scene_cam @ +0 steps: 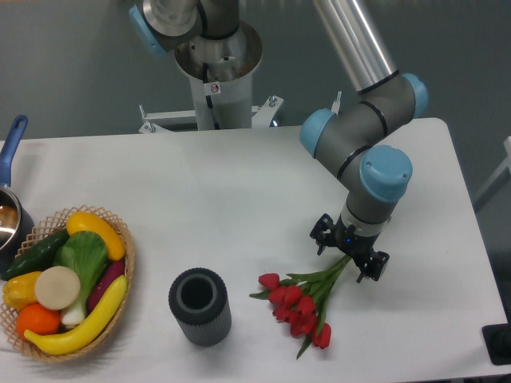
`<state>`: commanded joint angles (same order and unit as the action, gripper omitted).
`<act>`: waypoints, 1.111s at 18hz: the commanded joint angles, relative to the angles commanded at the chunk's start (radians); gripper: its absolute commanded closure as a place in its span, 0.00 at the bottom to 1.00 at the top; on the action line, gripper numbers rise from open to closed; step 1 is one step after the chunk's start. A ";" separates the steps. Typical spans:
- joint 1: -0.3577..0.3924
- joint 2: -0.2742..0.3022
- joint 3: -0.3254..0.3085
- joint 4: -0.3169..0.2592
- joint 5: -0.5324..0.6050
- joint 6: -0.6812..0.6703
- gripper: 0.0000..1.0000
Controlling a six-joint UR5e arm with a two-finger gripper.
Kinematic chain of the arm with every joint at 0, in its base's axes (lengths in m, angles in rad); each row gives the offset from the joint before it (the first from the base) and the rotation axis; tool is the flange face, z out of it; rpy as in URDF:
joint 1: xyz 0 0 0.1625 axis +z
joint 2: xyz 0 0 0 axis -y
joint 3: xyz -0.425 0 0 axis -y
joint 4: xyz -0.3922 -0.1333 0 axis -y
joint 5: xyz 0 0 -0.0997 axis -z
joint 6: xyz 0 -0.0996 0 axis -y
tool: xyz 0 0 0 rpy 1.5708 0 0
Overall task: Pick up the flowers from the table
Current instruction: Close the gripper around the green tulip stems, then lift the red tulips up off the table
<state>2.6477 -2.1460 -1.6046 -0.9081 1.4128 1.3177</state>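
Claw (350,257) points down, fingers astride the flowers' (306,299) stems.

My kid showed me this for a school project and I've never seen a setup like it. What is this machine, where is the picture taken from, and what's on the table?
It is one robot arm, grey with blue joint caps, filmed by a fixed camera looking down from in front of the table. At the arm's tip is a gripper with two fingers. It is low over the stem end of the flowers, red tulips lying on the table. The fingers sit either side of the stems, open; nothing is lifted yet. Also there: a dark ribbed cup, a basket of toy fruit and vegetables, and part of a pot with a blue handle at the left edge.
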 joint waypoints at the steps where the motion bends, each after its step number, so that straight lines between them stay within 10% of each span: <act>1: -0.002 -0.005 0.003 0.000 0.002 0.000 0.04; 20: -0.003 -0.005 0.003 0.000 0.002 -0.009 0.78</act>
<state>2.6446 -2.1506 -1.6015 -0.9081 1.4143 1.3085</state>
